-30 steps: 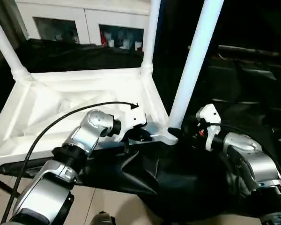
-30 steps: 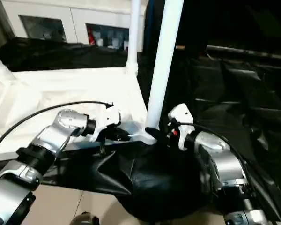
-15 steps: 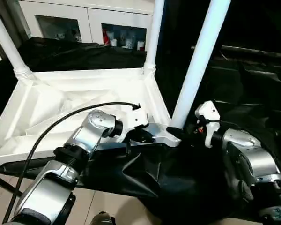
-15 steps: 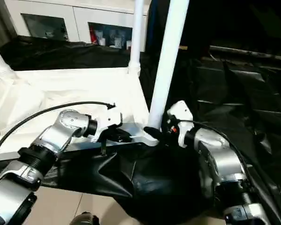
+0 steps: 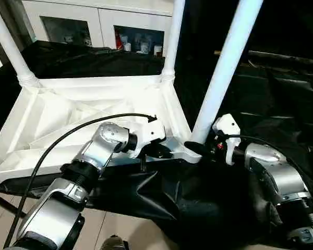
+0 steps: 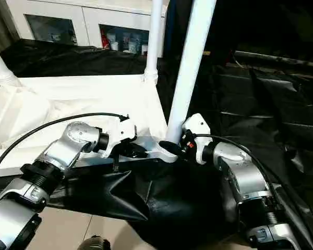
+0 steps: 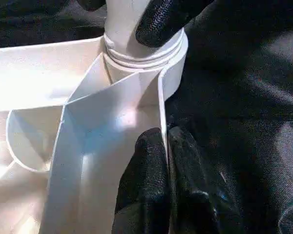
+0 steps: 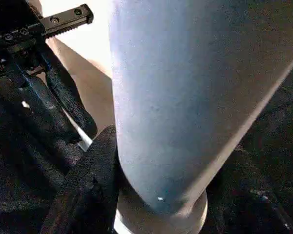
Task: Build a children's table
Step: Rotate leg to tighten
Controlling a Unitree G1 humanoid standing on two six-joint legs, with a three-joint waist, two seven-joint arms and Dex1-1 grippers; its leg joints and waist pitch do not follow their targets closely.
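Left eye view, lower centre: the robot's left gripper (image 5: pixel 157 151) has its black jaws closed on the near side rim of the white plastic rectangular tabletop (image 5: pixel 94 112), which lies ribbed underside up on a bench draped in black sheeting (image 5: pixel 281 99). The left wrist view shows one finger on each face of that thin wall, just short of the round corner socket (image 7: pixel 145 58). At centre right, the right gripper (image 5: pixel 202 148) grips the base of the nearest long white tubular leg (image 5: pixel 224 67) where it enters that socket; a black finger (image 8: pixel 85 187) presses against the tube. The leg leans slightly toward the upper right. The step in hand looks like seating this leg, with the left arm bracing the top. Next would likely come a firm push or twist down the leg's axis, bringing it upright. Farther back, two more white legs (image 5: pixel 172 39) (image 5: pixel 8 44) stand in the far corners. Beyond, at the top of the frame, is a white glass-fronted cabinet (image 5: pixel 99 23).
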